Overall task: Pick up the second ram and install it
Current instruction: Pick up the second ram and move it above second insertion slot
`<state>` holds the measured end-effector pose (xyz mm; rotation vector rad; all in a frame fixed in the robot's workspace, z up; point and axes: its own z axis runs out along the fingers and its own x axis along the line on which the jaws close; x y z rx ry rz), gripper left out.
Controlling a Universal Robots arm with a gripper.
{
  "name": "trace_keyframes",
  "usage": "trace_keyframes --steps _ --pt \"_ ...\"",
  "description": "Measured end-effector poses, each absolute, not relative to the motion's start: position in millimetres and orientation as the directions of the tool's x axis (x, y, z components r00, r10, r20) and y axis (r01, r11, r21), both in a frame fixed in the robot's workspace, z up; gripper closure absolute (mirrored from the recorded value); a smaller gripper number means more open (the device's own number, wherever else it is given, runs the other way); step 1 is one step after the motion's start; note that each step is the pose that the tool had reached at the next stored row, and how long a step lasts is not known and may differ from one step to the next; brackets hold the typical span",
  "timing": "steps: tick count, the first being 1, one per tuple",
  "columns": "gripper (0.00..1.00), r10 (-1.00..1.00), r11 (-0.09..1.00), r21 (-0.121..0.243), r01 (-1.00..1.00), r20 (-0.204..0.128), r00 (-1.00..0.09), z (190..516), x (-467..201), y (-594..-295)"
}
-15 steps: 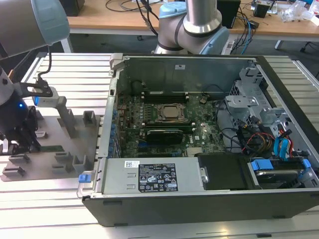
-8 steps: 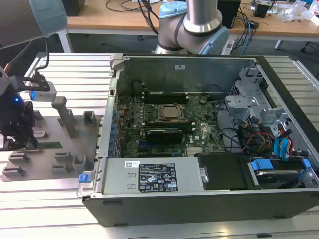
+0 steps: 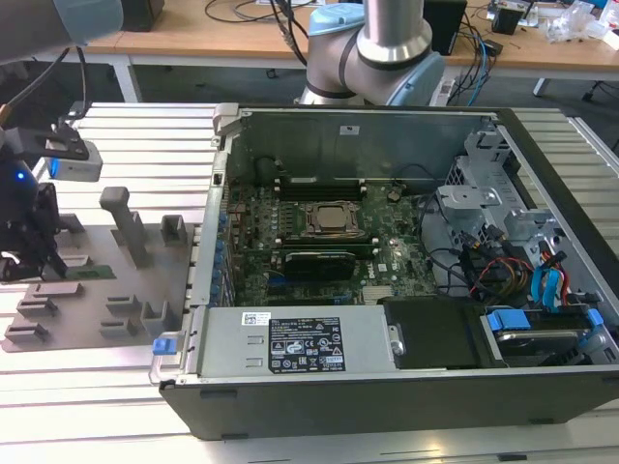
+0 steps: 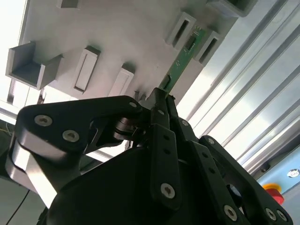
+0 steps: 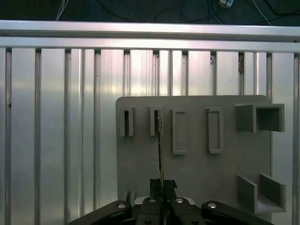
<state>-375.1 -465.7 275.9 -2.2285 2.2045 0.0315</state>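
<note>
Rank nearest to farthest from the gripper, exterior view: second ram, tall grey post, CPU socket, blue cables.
From the gripper:
1. second ram: in the shut jaws.
2. tall grey post: on the fixture plate.
3. CPU socket: middle of the case.
4. blue cables: case's far end, exterior view's right.

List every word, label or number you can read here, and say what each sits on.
None can be read.
Black label on the power supply: print too small.
White sticker beside it: blurred.
Sticker on the case's back wall: blurred.
The second ram: no legible marks.
</note>
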Motion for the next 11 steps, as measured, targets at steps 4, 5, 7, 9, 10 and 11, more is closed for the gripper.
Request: trace_keyframes --steps 4,5,7,9,10,11 --pt "0.87 -1.000 -0.011 0.009 -1.000 -0.019 0.011 284.8 -375.1 -465.7" --pt "0.87 -1.000 -0.011 0.009 -1.000 -0.019 0.011 287.2 -375.1 -465.7" --pt "0.87 -1.000 -0.011 0.009 -1.000 -0.019 0.011 290.1 -375.1 -465.7" --pt "0.87 -1.000 -0.011 0.009 -1.000 -0.019 0.011 294.8 -375.1 -465.7" --pt "0.87 -1.000 -0.011 0.009 -1.000 -0.019 0.011 296.1 -375.1 -465.7" --pt "0.87 -1.000 -0.011 0.009 -1.000 -0.019 0.011 297.5 -375.1 -465.7"
